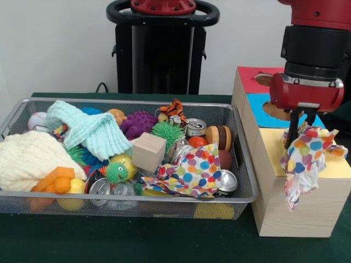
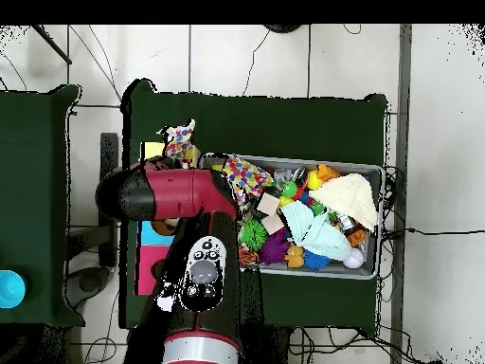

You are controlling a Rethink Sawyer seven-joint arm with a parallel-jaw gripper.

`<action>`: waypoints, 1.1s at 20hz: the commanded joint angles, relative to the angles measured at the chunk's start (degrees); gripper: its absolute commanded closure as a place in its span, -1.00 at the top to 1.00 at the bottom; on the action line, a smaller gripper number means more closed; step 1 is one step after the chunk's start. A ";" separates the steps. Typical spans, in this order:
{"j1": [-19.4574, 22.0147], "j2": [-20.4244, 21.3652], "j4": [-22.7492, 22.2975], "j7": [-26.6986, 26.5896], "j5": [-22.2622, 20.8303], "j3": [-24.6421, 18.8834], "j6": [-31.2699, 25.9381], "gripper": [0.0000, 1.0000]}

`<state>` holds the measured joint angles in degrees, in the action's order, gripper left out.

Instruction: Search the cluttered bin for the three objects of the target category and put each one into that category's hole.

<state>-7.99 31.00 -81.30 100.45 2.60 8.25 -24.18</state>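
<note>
- Gripper (image 1: 301, 129): positioned over the yellow-surrounded hole (image 1: 329, 161) on the pale wooden box (image 1: 299, 203), to the right of the bin in the front view. Its dark fingers are clamped on a polka-dot cloth (image 1: 304, 159), which hangs in a crumpled bunch over the yellow surround and down the box's front face.
- Overhead view: the same cloth (image 2: 178, 142) shows just beyond the red arm (image 2: 166, 192), over the yellow patch at the box row's end; the gripper itself is hidden under the arm.
- Wire mesh bin (image 1: 241, 200): rests on the green table (image 1: 137, 241), just beside the wooden boxes.
- Second polka-dot cloth (image 1: 189, 175): lies inside the bin at its front right – spread over cans (image 1: 227, 182) and next to a plain wooden cube (image 1: 148, 152). In the overhead view it (image 2: 244, 175) sits at the bin corner nearest the boxes.
- Other bin contents: mint-green knitted cloth (image 1: 90, 131), cream knitted cloth (image 1: 30, 159), purple spiky ball (image 1: 138, 123), green spiky ball (image 1: 167, 134), tiger toy (image 1: 174, 111), orange blocks (image 1: 55, 179).
- Neighbouring boxes: blue surround (image 1: 263, 109) and red surround (image 1: 256, 79) lie behind the yellow one.
</note>
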 commanded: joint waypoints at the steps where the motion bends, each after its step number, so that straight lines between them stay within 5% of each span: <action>1: -0.33 -0.83 -8.36 6.97 -1.06 -4.88 -0.56 -1.00; 22: 0.53 -4.34 -6.59 6.46 1.72 -10.02 -1.09 -1.00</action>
<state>-8.81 31.12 -84.34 100.45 2.57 7.37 -24.14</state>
